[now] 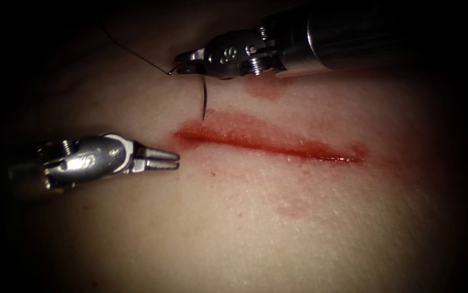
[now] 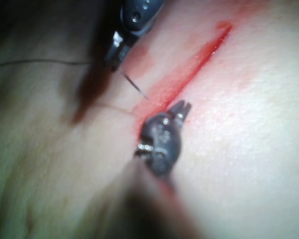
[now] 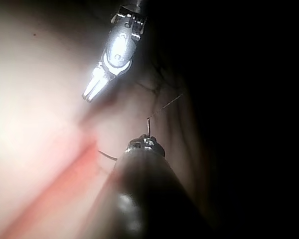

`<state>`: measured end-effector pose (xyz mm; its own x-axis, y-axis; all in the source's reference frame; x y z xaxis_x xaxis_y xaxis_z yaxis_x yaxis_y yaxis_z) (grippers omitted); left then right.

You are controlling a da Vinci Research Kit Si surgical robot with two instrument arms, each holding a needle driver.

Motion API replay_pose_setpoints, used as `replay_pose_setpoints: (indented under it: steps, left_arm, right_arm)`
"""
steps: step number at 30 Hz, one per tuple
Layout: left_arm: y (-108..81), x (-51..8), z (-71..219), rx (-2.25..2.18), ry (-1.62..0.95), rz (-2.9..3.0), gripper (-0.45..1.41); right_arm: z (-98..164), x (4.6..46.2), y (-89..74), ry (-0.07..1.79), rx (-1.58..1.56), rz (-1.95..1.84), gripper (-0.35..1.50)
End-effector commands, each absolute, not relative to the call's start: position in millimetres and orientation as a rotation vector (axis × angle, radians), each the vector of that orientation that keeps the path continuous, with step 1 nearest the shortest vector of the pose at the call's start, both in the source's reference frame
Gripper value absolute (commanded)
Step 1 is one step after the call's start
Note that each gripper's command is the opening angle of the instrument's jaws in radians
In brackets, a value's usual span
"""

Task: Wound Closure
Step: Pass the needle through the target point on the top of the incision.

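My right tool (image 1: pixel 184 61) comes in over the far side of the cut, its jaws shut on the curved needle (image 1: pixel 204 95) near its tail end. The needle hangs down, and its tip hovers above the tissue (image 1: pixel 245 228) just beyond the left end of the cut (image 1: pixel 277 145); it has not entered. Dark thread (image 1: pixel 136 54) runs from the tail up and to the left. My left tool (image 1: pixel 171 159) lies left of the cut, jaws slightly open and empty, tips close to the cut's left end. The left wrist view shows the needle (image 2: pixel 134 85) between both tools.
Red fluid (image 1: pixel 266 87) stains the tissue beside the right tool's wrist and spreads along the cut's edges. A fainter smear (image 1: pixel 293 209) lies on the near side. The tissue falls into darkness toward its borders.
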<state>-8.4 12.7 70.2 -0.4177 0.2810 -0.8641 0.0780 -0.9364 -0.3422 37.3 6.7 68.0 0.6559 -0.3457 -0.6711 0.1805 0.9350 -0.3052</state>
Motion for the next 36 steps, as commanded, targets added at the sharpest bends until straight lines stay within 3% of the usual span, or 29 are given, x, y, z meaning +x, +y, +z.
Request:
replay_pose_setpoints:
  steps: [1, 36]
  left_arm:
    - [12.5, -9.0, 70.9, -1.624, -0.507, 2.495, -0.35]
    - [12.3, -9.1, 70.9, -1.631, -0.51, 2.501, -0.35]
  right_arm:
    - [68.5, 38.0, 6.8, 0.807, -0.225, -0.296, -0.35]
    - [70.6, 38.2, 4.7, 0.76, -0.267, -0.347, -0.35]
